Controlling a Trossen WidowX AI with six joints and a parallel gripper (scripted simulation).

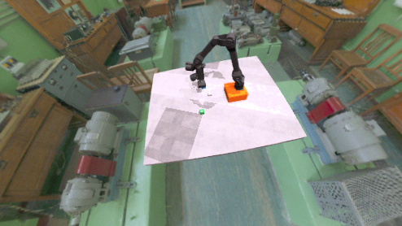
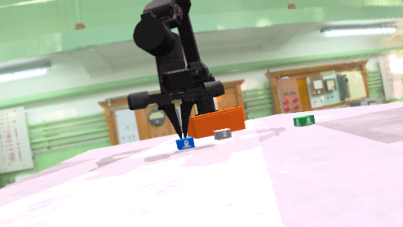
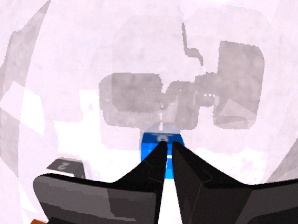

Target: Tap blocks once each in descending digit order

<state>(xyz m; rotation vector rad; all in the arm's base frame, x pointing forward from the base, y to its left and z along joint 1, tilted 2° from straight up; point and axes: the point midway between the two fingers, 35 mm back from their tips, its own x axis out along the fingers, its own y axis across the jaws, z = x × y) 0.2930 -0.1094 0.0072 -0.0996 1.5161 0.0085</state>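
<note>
A blue block point(image 1: 204, 88) point(image 2: 185, 144) point(image 3: 151, 138) with a digit that looks like a 9 sits on the table point(image 1: 244, 134). My gripper point(image 1: 202, 85) point(image 2: 183, 137) point(image 3: 168, 147) points down with its tips nearly together, right at the top of the blue block. It is shut, with nothing seen between the tips. The fingers hide part of the block in the wrist view. A grey block point(image 1: 210, 94) point(image 2: 223, 134) point(image 3: 64, 168) with a 2 lies beside it, apart from the fingers. A green block point(image 1: 202, 111) point(image 2: 303, 121) stands farther off; its digit is too blurred to tell.
An orange box point(image 1: 236, 94) point(image 2: 218, 122) stands at the arm's base, behind the grey block in the exterior view. Its corner shows at the wrist view's lower left edge. The arm's shadow falls on the table around the blue block.
</note>
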